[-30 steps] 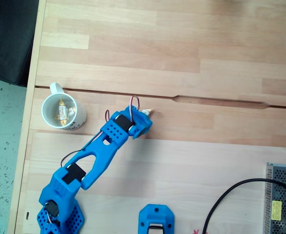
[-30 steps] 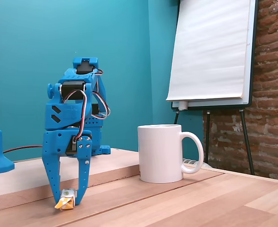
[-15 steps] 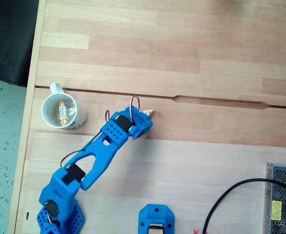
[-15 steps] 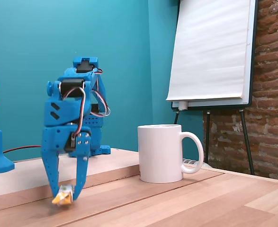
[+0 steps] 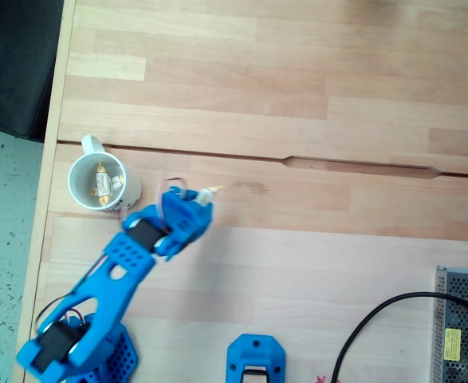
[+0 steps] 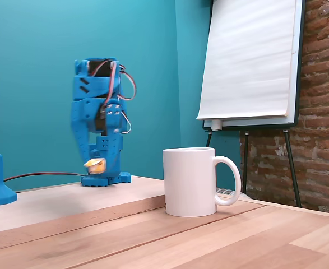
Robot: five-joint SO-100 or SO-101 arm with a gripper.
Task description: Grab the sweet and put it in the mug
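The gripper (image 6: 95, 164) hangs in the air, its two blue fingers drawn close together on a sweet (image 6: 95, 165). The sweet looks like a small yellow-white blur between the fingertips in the side fixed view, well clear of the counter (image 6: 153, 235). From above, the gripper (image 5: 204, 197) points toward the upper right, and the sweet (image 5: 210, 191) pokes out past the tip as a pale sliver with a yellowish end. The wrapping is too blurred to make out in detail.

Behind the gripper the blue arm (image 5: 122, 263) runs down and to the left toward its base (image 5: 74, 351) at the bottom left corner of the overhead fixed view. Red and white wires loop over the wrist.

The mug (image 5: 102, 183) stands upright on the counter just left of the gripper in the view from above, near the counter's left edge, with its handle pointing up and left. Other sweets (image 5: 102, 184) lie inside it, at least two, with gold ends. In the side fixed view the mug (image 6: 190, 182) stands to the right of the gripper, with its handle on the right.

A black cable (image 5: 377, 319) curves across the lower right of the counter beside a metal mesh box (image 5: 462, 327). A second blue part (image 5: 256, 361) sits at the bottom edge. A flip chart (image 6: 251, 61) stands before a brick wall (image 6: 324, 101).
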